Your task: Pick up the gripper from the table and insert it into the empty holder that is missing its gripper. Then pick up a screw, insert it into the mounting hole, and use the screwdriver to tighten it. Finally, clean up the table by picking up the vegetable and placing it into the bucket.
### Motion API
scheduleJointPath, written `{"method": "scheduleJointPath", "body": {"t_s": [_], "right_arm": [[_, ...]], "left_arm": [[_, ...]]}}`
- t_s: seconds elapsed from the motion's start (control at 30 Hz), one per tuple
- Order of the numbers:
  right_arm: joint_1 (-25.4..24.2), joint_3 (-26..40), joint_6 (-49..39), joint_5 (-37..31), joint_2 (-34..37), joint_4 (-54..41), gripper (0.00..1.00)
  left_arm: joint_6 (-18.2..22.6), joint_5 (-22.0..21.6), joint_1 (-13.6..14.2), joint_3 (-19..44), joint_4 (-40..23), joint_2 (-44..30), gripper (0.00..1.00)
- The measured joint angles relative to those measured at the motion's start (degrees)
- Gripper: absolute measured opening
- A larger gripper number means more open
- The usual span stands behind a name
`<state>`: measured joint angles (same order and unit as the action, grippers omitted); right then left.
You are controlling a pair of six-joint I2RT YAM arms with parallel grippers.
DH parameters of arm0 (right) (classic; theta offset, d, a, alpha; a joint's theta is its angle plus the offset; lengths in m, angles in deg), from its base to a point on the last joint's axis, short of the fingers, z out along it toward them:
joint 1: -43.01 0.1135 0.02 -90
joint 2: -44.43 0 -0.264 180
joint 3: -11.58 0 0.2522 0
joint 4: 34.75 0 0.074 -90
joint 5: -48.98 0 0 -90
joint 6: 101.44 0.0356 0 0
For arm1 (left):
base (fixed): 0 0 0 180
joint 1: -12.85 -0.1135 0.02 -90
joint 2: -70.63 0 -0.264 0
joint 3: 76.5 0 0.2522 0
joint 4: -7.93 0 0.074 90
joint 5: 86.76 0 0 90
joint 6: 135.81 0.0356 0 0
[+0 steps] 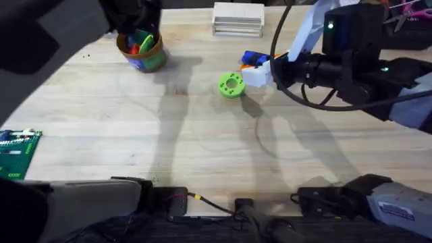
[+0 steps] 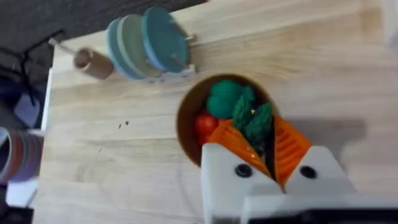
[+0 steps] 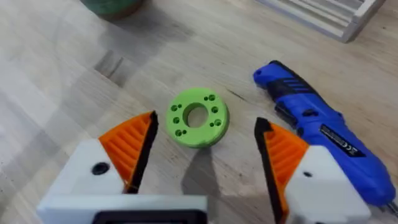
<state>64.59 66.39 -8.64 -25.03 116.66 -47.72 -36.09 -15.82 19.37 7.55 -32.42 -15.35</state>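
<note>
My left gripper [image 2: 258, 134] is shut on the dark green bumpy vegetable [image 2: 254, 118], which hangs over the open mouth of the bucket [image 2: 184, 124]. Inside the bucket lie a round green toy and a red one. In the overhead view the bucket [image 1: 150, 61] stands at the back left, under the dark left arm. My right gripper [image 3: 205, 124] hovers open over the table, with the blue screwdriver [image 3: 317, 127] lying just beside one finger. That right gripper [image 1: 255, 73] sits near the screwdriver [image 1: 251, 58] at the back centre. The loose gripper, holder and screw are out of view.
A lime-green disc with holes [image 3: 198, 117] lies between the right fingers; it is also seen as the disc [image 1: 231, 85]. A white slatted rack [image 1: 237, 18] stands at the back. Teal discs on a stand [image 2: 146, 46] and a brown cup [image 2: 93, 62] are behind the bucket. A green board [image 1: 17, 152] lies at the left edge.
</note>
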Motion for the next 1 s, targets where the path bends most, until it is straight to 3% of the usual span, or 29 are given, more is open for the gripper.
{"method": "scheduleJointPath", "body": {"t_s": [0.07,0.1,0.13,0.3,0.47,0.7,0.77,0.93,1.0], "right_arm": [[0.0,0.0,0.0,0.0,0.0,0.01,0.983],[0.0,0.0,0.0,0.0,0.0,0.01,0.983],[0.0,0.0,0.0,0.0,0.0,0.01,0.981],[0.0,0.0,0.0,0.0,0.0,0.01,0.982],[0.0,0.0,0.0,0.0,0.0,0.01,0.983],[0.0,0.0,0.0,0.0,0.02,-0.01,0.983],[0.0,0.0,0.0,0.0,0.0,-0.01,0.983],[0.0,0.0,0.0,0.0,0.01,-0.01,0.983],[0.0,0.0,0.0,0.0,0.02,-0.01,0.983]], "left_arm": [[-3.88,-0.42,-2.47,0.04,0.99,-0.43,0.029],[-11.16,-0.6,-6.11,0.06,1.34,-1.45,0.029],[-14.4,-0.67,-7.44,0.06,1.34,-1.86,0.029],[-26.28,0.96,-11.59,0.06,3.04,-3.14,0.029],[-31.25,6.14,-12.1,0.06,6.41,-5.36,0.029],[-33.21,9.31,-11.93,0.06,6.28,-8.81,0.029],[-33.29,9.52,-11.93,0.06,6.69,-8.82,0.152],[-33.85,9.88,-11.93,0.06,7.51,-8.82,0.906],[-34.17,9.92,-11.93,0.06,7.31,-8.82,0.986]]}}
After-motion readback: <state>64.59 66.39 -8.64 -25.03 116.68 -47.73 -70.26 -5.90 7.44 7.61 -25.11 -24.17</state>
